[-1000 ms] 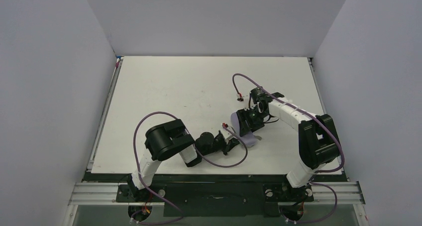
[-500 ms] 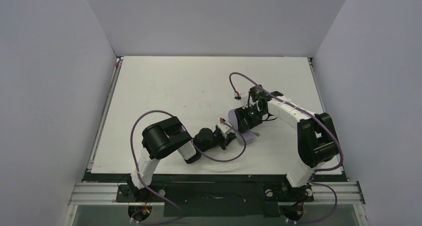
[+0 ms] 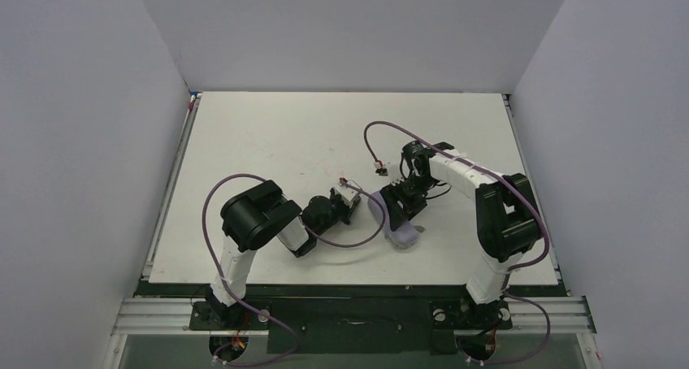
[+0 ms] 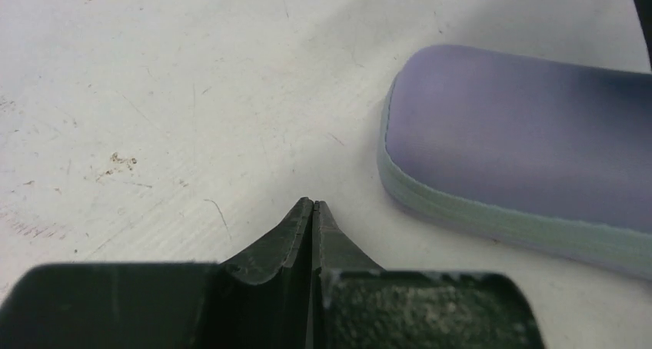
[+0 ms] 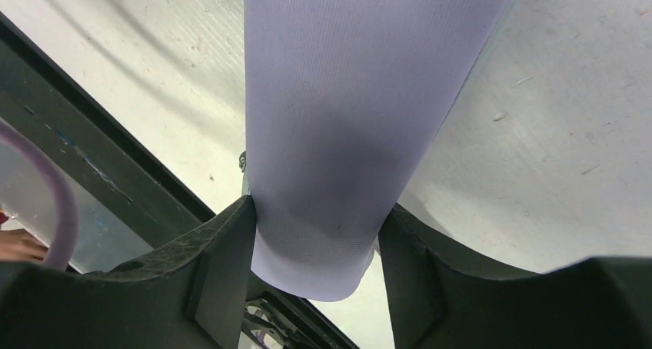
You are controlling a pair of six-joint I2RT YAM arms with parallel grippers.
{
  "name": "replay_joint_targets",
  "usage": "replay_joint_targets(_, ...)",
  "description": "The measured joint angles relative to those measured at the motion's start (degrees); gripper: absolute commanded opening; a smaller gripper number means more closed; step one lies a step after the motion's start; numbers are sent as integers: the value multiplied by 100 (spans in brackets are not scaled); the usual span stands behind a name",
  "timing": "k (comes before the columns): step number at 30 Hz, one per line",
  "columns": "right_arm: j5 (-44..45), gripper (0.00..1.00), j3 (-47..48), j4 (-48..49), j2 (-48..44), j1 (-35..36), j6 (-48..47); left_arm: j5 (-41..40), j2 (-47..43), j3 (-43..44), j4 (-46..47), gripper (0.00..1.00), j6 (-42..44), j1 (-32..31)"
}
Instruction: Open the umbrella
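Left claw has backed off leftward from the pale lavender oblong case; its fingers are pressed together, holding nothing. Right claw clamps the case across its width, toward the white surface's near edge, right of middle. Tan umbrella: whereabouts cannot be told.

A white rectangular tabletop with a matt surface carries fine scratches and small dark specks, densest about its middle. One thing lies on it: a pale lavender oblong capsule case with rounded ends and a lighter greenish seam band round its side. It sits right of centre, toward the near edge, slanting from far-left to near-right
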Motion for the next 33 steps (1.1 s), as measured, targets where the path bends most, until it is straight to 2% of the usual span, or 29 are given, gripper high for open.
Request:
replay_joint_targets(1,-35,0,24,-50,33,-11,2,74,-26,-79,46,0,74,11)
replay_joint_targets(3,-79,0,61,-98,72,-61,13,380,-98,-271,160,18,175,20)
replay_joint_targets(5,-120,0,66,-107,79,-116,39,870,-221,-516,262,27,339,17)
replay_joint_targets(8,-146,0,66,-98,79,-151,96,1585,-391,-848,374,31,492,-7)
replay_joint_targets(13,-142,0,46,-33,72,-166,225,2181,-415,-970,490,40,595,-249)
replay_joint_targets(23,-48,0,-289,391,-197,-105,640,2483,81,-350,592,40,481,-695)
replay_joint_targets(28,151,0,-505,621,-433,-96,807,2441,249,-168,667,30,225,-702)
replay_joint_targets(33,310,0,-743,903,-660,-31,1014,2358,308,-129,734,25,33,-706)
